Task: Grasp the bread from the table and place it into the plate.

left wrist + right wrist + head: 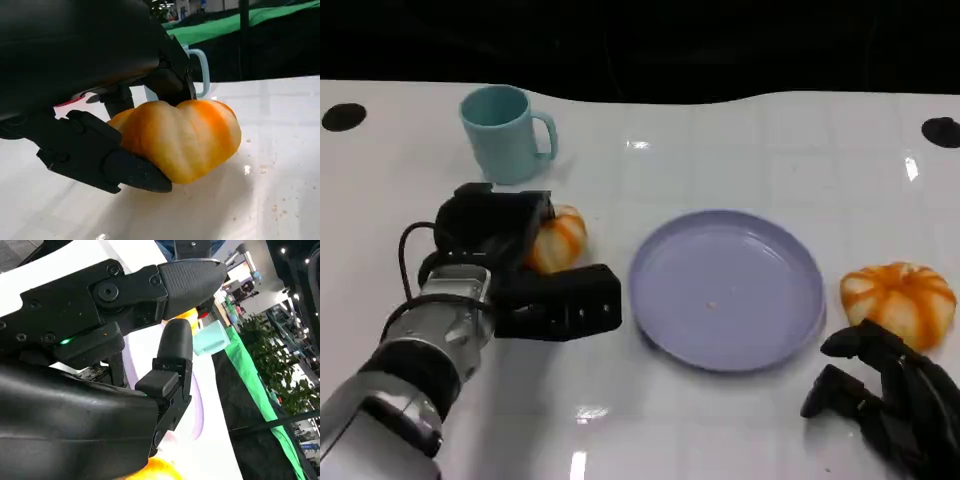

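An orange-and-white striped bread [561, 238] is just above the white table left of the lavender plate [760, 260]. My left hand [515, 265] grips it: in the left wrist view the bread [185, 137] is pressed between a lower finger [100, 157] and upper fingers [170, 85], and it is just off the table. A second striped bread [898, 300] lies right of the plate. My right hand [890, 395] sits just in front of that bread with its fingers apart and nothing in them; its fingers [170, 355] reach out in the right wrist view.
A light blue cup [506, 132] stands behind my left hand, near the table's far edge. The right wrist view shows the cup [210, 337] and part of the plate [197, 407] beyond the fingers. The plate holds only a small crumb.
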{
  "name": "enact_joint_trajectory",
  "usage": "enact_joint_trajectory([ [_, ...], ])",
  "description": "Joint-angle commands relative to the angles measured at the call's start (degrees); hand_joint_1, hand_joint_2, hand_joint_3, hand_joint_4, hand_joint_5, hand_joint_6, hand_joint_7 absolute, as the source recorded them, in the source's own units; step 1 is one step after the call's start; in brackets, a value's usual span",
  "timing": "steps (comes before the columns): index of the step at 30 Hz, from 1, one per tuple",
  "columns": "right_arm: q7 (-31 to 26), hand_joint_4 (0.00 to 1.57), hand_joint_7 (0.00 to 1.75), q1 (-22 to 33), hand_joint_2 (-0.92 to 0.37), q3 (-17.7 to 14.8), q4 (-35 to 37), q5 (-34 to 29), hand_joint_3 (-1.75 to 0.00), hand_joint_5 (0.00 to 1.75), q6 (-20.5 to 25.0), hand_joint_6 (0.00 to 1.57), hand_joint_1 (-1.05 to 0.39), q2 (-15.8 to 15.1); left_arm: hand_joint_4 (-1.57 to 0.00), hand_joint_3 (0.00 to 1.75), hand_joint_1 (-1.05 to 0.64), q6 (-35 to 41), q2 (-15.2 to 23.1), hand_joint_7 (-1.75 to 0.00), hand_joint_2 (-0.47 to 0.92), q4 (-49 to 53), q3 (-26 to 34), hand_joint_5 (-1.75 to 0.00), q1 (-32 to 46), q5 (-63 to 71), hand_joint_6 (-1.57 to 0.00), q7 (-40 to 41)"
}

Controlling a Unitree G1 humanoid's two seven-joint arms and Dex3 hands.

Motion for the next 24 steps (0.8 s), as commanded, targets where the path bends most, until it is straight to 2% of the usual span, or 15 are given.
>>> enact_joint_trajectory([
  [1,-0.72,0.66,1.13,0.46,-0.92,-0.69,0.36,0.57,-0.22,1.47,0.93,0.62,-0.51,-0.81,-0.86,0.85,-0.19,-13.38,0.21,-1.66,0.70,-2.96,8.12,-1.75,3.33,-9.77,-0.67,1.95],
  [5,-0.52,0.67,1.14,0.20,-0.92,-0.84,0.85,0.78,-0.22,1.47,0.86,0.63,-0.51,-0.84,-0.89,1.12,-0.17,-17.66,-0.59,-1.74,0.57,-3.54,9.74,-1.75,3.87,-11.36,-0.69,2.95],
  [10,-0.66,0.67,1.14,0.13,-0.92,-0.87,1.11,0.74,-0.22,1.47,0.64,0.63,-0.51,-0.85,-0.89,1.17,-0.17,-20.32,-1.06,-1.75,0.54,-4.44,10.45,-1.75,3.91,-11.57,-0.69,2.50],
  [12,-1.20,0.68,1.14,0.14,-0.92,-0.86,1.24,0.37,-0.21,1.47,0.18,0.63,-0.52,-0.79,-0.91,1.35,-0.13,-23.37,-1.42,-1.75,0.45,-6.25,10.50,-1.75,3.99,-11.98,-0.71,1.74],
  [14,-1.28,0.68,1.14,0.15,-0.92,-0.77,1.22,0.26,-0.21,1.47,0.09,0.63,-0.52,-0.84,-0.91,1.40,-0.13,-25.74,-1.47,-1.75,0.41,-6.95,10.17,-1.75,4.00,-11.72,-0.71,1.99],
  [23,-0.25,0.67,1.14,-0.20,-0.92,-0.87,1.64,0.88,-0.21,1.47,0.84,0.62,-0.51,-1.12,-0.92,1.42,-0.09,-27.85,-2.67,-1.75,0.40,-8.78,9.37,-1.75,3.68,-11.01,-0.73,0.49],
  [24,-0.35,0.67,1.14,-0.07,-0.92,-0.82,1.48,0.82,-0.21,1.47,0.74,0.62,-0.51,-1.02,-0.92,1.42,-0.10,-28.50,-3.69,-1.75,0.40,-8.13,8.68,-1.75,2.89,-11.01,-0.73,-1.14],
])
